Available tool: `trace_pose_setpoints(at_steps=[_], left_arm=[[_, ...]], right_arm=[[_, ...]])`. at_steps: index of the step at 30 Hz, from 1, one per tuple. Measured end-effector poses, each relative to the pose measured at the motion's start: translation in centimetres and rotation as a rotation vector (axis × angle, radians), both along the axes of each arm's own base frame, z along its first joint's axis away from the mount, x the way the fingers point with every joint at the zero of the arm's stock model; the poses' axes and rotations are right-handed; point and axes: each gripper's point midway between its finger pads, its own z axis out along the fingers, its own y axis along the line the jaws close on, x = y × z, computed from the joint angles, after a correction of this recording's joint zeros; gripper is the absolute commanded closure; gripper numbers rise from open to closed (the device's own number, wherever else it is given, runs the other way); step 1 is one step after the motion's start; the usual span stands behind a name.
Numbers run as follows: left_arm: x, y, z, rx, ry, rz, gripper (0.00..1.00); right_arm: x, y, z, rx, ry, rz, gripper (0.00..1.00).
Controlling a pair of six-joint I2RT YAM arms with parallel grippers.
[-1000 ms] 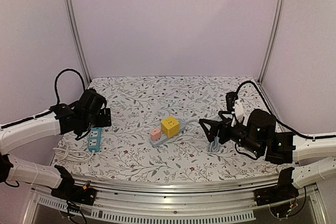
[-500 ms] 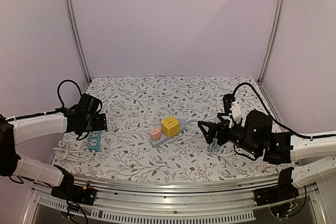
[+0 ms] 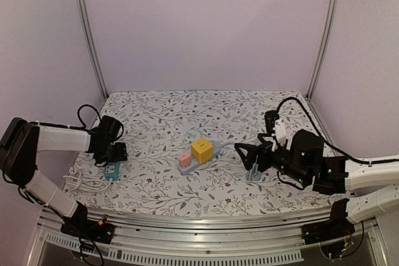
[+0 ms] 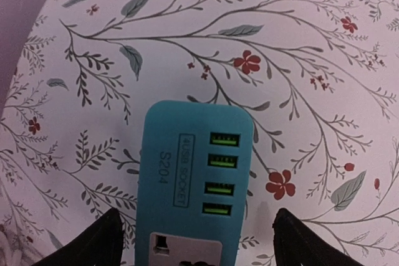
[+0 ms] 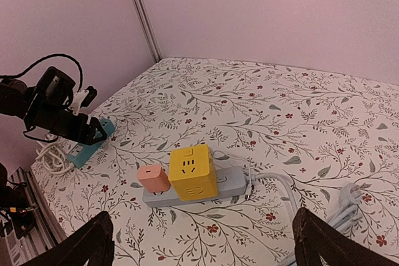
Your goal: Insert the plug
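The left arm (image 3: 62, 136) has sunk lower over the floral-printed fabric worktop (image 3: 162, 110). The left jaws stand released, straddling the far part of the teal plastic USB socket strip (image 4: 187, 172) without touching it. The right jaws gape wide and empty. Ahead of them, between the tips, lies the grey plastic power strip (image 5: 230, 185). It carries a yellow cube adapter (image 5: 193, 169) and a small pink plug (image 5: 154, 180) beside it.

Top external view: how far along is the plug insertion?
Done: pink adapter and yellow cube sit on the grey strip. In hand: nothing; left gripper straddles the teal socket strip, open; right gripper open too. Left: the whole grasp and insertion.
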Motion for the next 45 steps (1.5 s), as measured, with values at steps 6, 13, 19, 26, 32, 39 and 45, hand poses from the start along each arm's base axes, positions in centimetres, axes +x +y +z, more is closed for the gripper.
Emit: trace_pose_setpoints(at_steps=[6, 13, 19, 26, 32, 39, 45], left_arm=[[0.1, -0.1, -1.5, -0.021, 0.047, -0.003, 0.50], [1.5, -0.7, -1.6, -0.042, 0.043, -0.016, 0.86], [1.7, -1.1, -1.5, -0.049, 0.033, -0.030, 0.93], [0.4, -3.4, 0.2, -0.032, -0.022, -0.115, 0.97], [-0.3, -8.0, 4.0, -0.049, -0.143, -0.257, 0.97], [-3.3, -13.5, 8.5, -0.095, -0.282, -0.451, 0.99], [-7.1, -17.5, 11.4, -0.149, -0.364, -0.624, 1.00]], right_arm=[[0.0, 0.0, 0.0, 0.000, 0.000, 0.000, 0.01], [0.0, 0.0, 0.0, -0.001, 0.000, 0.000, 0.01], [0.0, 0.0, 0.0, -0.001, 0.000, -0.001, 0.01], [0.5, -0.1, -0.7, -0.028, 0.004, -0.033, 0.01], [1.0, -0.4, -1.4, -0.055, 0.004, -0.067, 0.01], [1.4, -0.8, -1.3, -0.060, -0.003, -0.099, 0.01], [1.4, -0.9, -1.3, -0.061, -0.004, -0.106, 0.01]])
